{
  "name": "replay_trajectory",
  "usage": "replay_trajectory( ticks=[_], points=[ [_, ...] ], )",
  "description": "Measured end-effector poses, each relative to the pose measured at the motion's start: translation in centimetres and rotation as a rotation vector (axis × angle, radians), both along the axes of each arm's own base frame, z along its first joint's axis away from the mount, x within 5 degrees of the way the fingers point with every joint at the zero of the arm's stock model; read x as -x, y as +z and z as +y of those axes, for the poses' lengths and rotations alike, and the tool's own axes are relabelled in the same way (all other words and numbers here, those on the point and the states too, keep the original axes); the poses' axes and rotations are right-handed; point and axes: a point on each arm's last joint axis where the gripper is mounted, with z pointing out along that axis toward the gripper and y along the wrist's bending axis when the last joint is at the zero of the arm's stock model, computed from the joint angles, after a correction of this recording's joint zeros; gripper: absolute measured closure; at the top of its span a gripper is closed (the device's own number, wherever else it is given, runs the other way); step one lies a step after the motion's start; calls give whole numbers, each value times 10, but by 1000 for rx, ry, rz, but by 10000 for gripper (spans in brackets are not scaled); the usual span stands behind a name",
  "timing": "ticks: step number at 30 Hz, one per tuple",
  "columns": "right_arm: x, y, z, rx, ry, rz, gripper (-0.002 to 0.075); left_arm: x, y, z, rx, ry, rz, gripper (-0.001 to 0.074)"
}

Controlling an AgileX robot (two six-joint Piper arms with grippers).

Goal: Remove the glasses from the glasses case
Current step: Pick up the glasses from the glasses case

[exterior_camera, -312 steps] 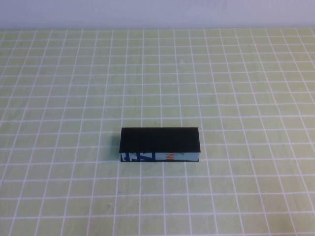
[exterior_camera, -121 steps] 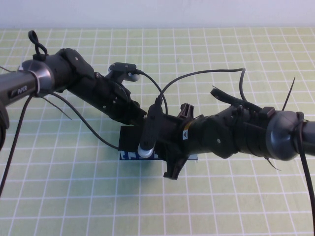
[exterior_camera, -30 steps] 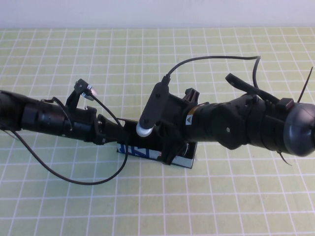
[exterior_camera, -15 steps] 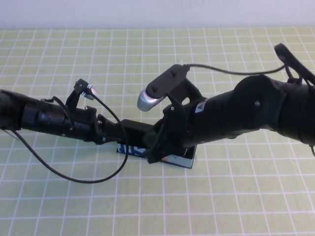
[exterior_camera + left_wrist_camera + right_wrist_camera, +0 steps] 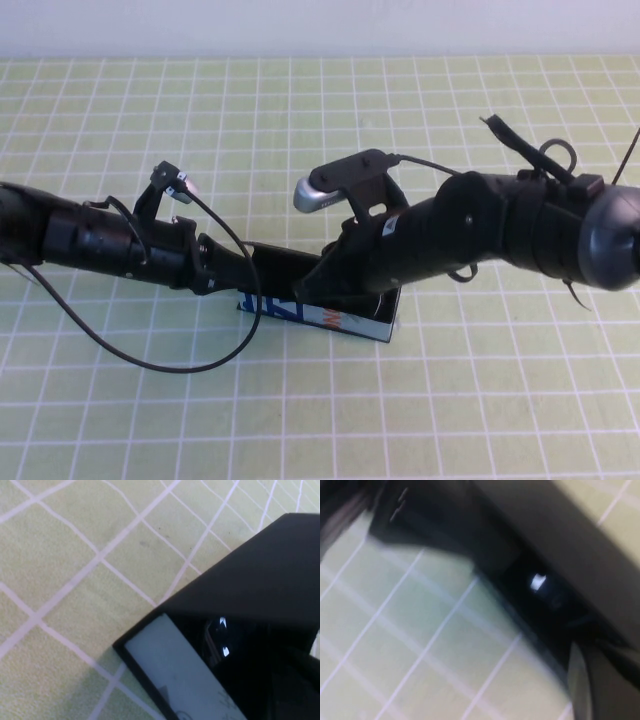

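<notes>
The glasses case lies at the middle of the table, its white side with blue and orange print facing me. Its black lid stands raised at a slant. My left gripper is at the case's left end, against it. My right gripper reaches down onto the case from the right, at the lid's front edge. The left wrist view shows the lifted lid, the white side and a dark inside with small glints. I cannot make out the glasses. The right wrist view shows a blurred black case edge.
A green mat with a white grid covers the table. A loose black cable from the left arm loops onto the mat in front of the case's left end. A pale wall runs along the far edge.
My right arm has turned and moved in to the left, its gripper now lower. The lid has come up. The left arm has moved across and lower.
</notes>
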Motion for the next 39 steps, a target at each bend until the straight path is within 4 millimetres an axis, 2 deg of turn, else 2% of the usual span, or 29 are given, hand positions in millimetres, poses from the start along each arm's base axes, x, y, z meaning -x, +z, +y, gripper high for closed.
replay_trajectory(
  ticks=[11,14,20,26,31,36,39],
  points=[
    [-59,15,-4,-32,-54,24,742,1,0,0,3,-8,2,739],
    [-74,13,-6,-31,-69,69,742,1,0,0,3,-10,3,739],
    [-98,-5,-8,-2,-83,172,742,2,0,0,5,-17,5,739],
    [-110,-25,-8,61,-110,268,742,2,0,0,5,-17,5,739],
    [-114,-27,-7,83,-97,297,742,2,0,0,5,-17,5,739],
    [-115,-22,-6,110,-59,316,742,2,1,0,8,-21,6,739],
    [-114,-8,-5,132,6,309,742,2,1,-1,12,-26,8,739]
  ],
)
